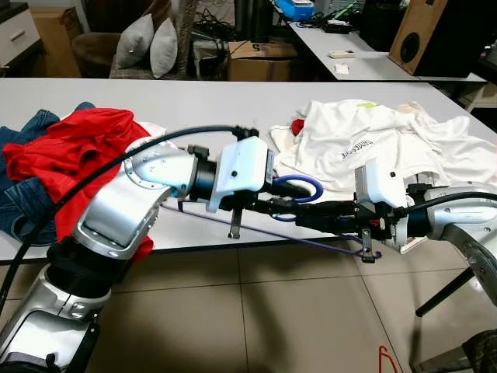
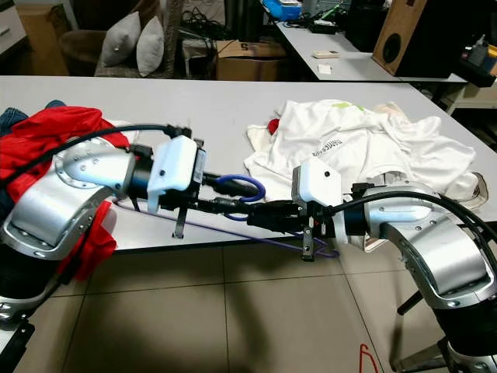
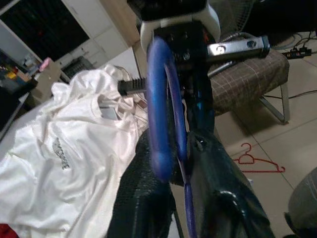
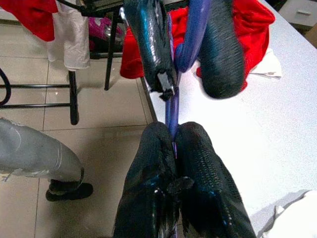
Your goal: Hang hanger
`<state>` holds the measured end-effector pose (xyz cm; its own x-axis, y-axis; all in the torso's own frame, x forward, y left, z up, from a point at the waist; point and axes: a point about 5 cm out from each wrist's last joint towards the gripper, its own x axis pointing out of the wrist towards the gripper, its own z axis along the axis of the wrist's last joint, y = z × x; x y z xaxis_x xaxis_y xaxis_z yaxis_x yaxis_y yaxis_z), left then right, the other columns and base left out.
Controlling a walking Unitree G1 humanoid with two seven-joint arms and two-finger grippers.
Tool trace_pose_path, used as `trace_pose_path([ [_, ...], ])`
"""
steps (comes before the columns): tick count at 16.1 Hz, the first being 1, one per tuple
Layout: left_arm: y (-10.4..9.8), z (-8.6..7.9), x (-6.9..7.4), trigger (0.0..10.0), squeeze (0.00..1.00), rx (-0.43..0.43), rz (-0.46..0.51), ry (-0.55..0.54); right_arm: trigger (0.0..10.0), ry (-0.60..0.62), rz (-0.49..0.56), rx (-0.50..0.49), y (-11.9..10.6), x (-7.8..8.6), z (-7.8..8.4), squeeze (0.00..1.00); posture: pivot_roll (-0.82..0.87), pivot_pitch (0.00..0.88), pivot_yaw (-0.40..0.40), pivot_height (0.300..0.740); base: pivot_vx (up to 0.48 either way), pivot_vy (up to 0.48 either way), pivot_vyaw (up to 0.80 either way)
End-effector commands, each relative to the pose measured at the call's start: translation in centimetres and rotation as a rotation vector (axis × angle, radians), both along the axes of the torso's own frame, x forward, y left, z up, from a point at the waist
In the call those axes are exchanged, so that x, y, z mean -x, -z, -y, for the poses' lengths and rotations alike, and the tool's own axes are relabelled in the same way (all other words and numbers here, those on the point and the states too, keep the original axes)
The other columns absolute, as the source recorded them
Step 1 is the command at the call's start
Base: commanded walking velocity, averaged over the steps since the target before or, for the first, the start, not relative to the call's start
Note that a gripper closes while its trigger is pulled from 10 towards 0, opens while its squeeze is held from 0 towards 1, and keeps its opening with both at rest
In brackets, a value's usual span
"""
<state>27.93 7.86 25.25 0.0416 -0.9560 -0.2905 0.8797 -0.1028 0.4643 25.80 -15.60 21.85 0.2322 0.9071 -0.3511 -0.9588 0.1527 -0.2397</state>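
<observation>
A blue-purple wire hanger [image 1: 296,189] is held at the white table's [image 1: 194,101] front edge, its hook curling up and its thin bar [image 1: 311,241] running low past the edge. My left gripper [image 1: 281,205] reaches in from the left and is open around the hanger by the hook [image 3: 161,109]. From the right, my right gripper [image 1: 314,214] meets it tip to tip, shut on the wire [image 4: 172,111] below the hook. In the right wrist view my right gripper [image 4: 174,144] pinches the wire, with the left fingers [image 4: 153,44] just beyond.
A pile of white T-shirts [image 1: 365,140] lies on the table's right half; a red garment [image 1: 78,148] over jeans [image 1: 19,202] covers the left. A red hanger [image 1: 386,359] lies on the tiled floor at the right. A black table leg [image 1: 443,299] slants nearby.
</observation>
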Motion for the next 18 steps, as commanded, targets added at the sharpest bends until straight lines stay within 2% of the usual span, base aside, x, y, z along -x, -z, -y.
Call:
trace_pose_path([
  [1,-0.7,-0.3,-0.4,10.0,1.0,0.023,0.023,-0.021,0.0,0.0,0.006,0.003,-0.1,0.0,0.1,0.0,0.07,0.0,-0.037,0.74,0.0,0.0,0.0],
  [3,-1.2,-0.6,-0.6,10.0,1.0,0.051,0.013,-0.032,0.0,0.007,0.002,0.003,0.0,0.0,0.3,0.0,0.07,0.0,-0.036,0.74,0.0,0.0,0.0],
  [4,-1.5,-0.9,-0.6,10.0,0.85,0.063,0.003,-0.029,0.0,0.014,-0.004,0.003,0.1,0.0,0.4,0.0,0.07,0.0,-0.036,0.74,0.0,0.0,0.0],
  [5,-1.6,-1.3,-0.6,10.0,0.15,0.07,-0.008,-0.029,0.0,0.028,-0.011,0.005,0.3,0.0,0.6,0.0,0.08,0.0,-0.037,0.74,0.0,0.0,0.0],
  [6,-1.6,-1.6,-0.7,10.0,0.0,0.073,-0.011,-0.033,0.0,0.037,-0.018,0.001,0.5,0.1,0.8,0.0,0.08,0.0,-0.037,0.74,0.0,0.0,0.0],
  [7,-1.1,-2.9,-0.8,10.0,0.0,0.063,-0.043,-0.056,0.0,0.09,-0.046,-0.025,1.2,0.1,1.5,0.0,0.08,0.0,-0.038,0.74,0.0,0.0,0.0],
  [12,0.6,-2.9,-1.2,10.0,0.0,-0.023,-0.065,-0.057,0.0,0.085,-0.034,-0.044,0.8,0.1,1.5,0.0,0.07,0.0,-0.039,0.74,0.0,0.0,0.0],
  [13,0.9,-2.8,-1.3,10.0,1.0,-0.03,-0.087,-0.05,0.0,0.076,-0.027,-0.04,0.6,0.2,1.5,0.0,0.07,0.0,-0.039,0.74,0.0,0.0,0.0],
  [14,1.0,-2.8,-1.3,10.0,1.0,-0.034,-0.118,-0.033,0.0,0.06,-0.016,-0.028,0.3,0.3,1.5,0.0,0.07,0.0,-0.039,0.74,0.0,0.0,0.0],
  [16,1.3,-3.1,-1.6,10.0,1.0,-0.097,-0.066,-0.023,0.0,0.048,0.004,-0.004,-0.3,0.3,1.8,0.0,0.07,0.0,-0.032,0.74,0.0,0.0,0.0],
  [17,1.3,-3.3,-1.6,10.0,0.03,-0.125,-0.059,0.0,0.0,0.046,0.019,0.014,-0.7,0.2,2.0,0.0,0.07,0.0,-0.025,0.74,0.0,0.0,0.0],
  [18,1.3,-3.2,-1.5,10.0,0.0,-0.137,-0.058,0.009,0.0,0.044,0.029,0.024,-1.0,0.1,2.1,0.0,0.07,0.0,-0.021,0.74,0.0,0.0,0.0],
])
